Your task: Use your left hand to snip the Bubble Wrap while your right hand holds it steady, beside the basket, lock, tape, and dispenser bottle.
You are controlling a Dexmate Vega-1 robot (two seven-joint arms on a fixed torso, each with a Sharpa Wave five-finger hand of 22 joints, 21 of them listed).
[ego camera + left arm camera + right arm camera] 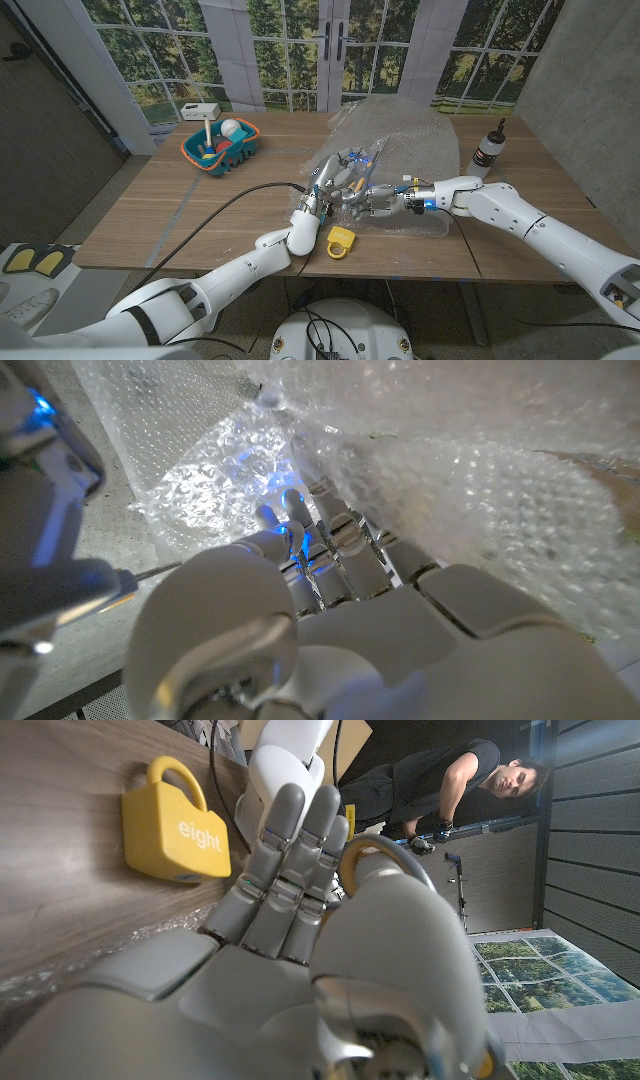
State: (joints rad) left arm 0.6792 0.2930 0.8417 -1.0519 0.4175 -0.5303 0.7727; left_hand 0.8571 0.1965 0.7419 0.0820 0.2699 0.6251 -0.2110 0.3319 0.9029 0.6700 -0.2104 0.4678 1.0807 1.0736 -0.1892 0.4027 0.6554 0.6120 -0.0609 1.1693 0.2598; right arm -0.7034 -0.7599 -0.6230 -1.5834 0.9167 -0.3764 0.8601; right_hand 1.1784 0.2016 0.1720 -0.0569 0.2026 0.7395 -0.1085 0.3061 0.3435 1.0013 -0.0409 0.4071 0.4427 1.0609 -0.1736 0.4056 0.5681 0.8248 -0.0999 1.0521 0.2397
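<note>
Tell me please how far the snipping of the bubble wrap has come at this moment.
Done: both hands have met at the bubble wrap in mid-table. In hand: the right hand presses on its near edge, while the left hand reaches into the wrap; whether it holds scissors cannot be told. Left: no cut is visible yet. The yellow lock, basket and bottle stand aside, untouched.

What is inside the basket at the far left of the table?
The basket holds a white ball, an upright stick with a red base and some blue pieces. The rim covers its bottom, so anything lying deeper cannot be seen.
</note>
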